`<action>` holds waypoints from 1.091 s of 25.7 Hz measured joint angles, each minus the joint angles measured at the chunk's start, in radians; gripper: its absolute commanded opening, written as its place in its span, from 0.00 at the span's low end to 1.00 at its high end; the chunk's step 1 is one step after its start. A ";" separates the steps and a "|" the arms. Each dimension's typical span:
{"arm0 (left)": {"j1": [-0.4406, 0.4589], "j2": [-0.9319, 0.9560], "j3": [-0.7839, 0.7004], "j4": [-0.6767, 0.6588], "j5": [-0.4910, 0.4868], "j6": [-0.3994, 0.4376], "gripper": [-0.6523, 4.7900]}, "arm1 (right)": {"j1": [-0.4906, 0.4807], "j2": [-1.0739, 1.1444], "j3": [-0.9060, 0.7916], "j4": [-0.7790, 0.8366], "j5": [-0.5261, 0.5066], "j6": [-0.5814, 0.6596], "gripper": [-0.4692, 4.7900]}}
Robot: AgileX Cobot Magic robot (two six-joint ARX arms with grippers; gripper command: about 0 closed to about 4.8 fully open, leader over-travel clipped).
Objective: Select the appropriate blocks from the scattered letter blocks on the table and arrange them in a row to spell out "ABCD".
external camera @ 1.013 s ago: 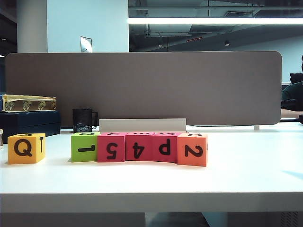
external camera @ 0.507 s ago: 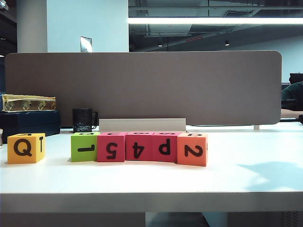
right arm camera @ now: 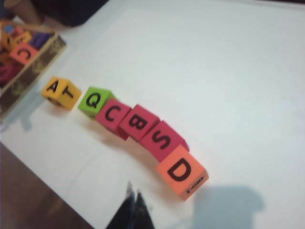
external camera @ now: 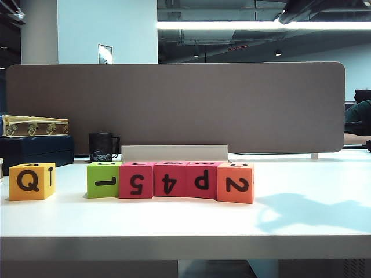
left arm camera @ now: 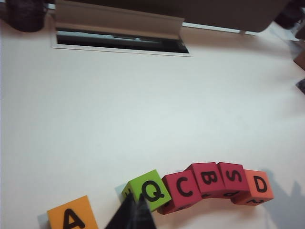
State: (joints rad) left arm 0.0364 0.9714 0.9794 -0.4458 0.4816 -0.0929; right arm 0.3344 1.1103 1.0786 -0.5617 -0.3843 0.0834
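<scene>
1. The letter blocks sit near the front edge of the table (external camera: pixel 313 197): a yellow-orange block (external camera: pixel 32 181) stands alone at the left of the exterior view, well apart from a touching row of lime green block (external camera: pixel 103 180), a pink-red block marked 5 (external camera: pixel 136 180), a pink-red block marked 4 (external camera: pixel 170 180), a pink-red block marked P (external camera: pixel 202 180) and an orange block (external camera: pixel 236 183).
2. From above, the wrist views show their top faces as A, Q, C, B, S, D in that order, so A, B, C and D are all present, with B and C in the wrong order.
3. Handling, as a judgement: the blocks look like light foam, slightly soft and matte, so unlikely to slip or break. A moderate squeeze on two opposite flat sides should hold one.
4. The row is packed tight, so the inner blocks offer only their front and back faces; the lone A block is free on all sides.
5. The left gripper (left arm camera: pixel 131 214) is pinched shut and empty, hanging high above the table, well away from the blocks.
6. The right gripper (right arm camera: pixel 132 210) also looks closed and empty, high above the table and well clear of the D block.
</scene>
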 measured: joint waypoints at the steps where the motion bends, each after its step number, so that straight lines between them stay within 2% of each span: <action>1: -0.008 0.008 0.004 0.000 0.002 0.002 0.11 | 0.006 0.009 0.000 -0.005 0.004 -0.006 0.09; 8: -0.083 0.093 0.037 -0.002 -0.011 0.027 0.11 | 0.077 0.078 0.038 -0.027 0.034 -0.032 0.09; 11: -0.147 0.177 0.093 -0.031 -0.039 0.056 0.11 | 0.111 0.122 0.076 -0.052 0.051 -0.037 0.09; 24: -0.169 0.403 0.236 -0.053 -0.063 0.150 0.11 | 0.147 0.203 0.154 -0.056 0.076 -0.076 0.09; 28: -0.170 0.465 0.288 -0.093 -0.086 0.207 0.11 | 0.159 0.231 0.170 -0.052 0.078 -0.083 0.09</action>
State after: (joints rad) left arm -0.1337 1.4368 1.2675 -0.5392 0.3958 0.1143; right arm 0.4931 1.3411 1.2484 -0.6136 -0.3061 0.0006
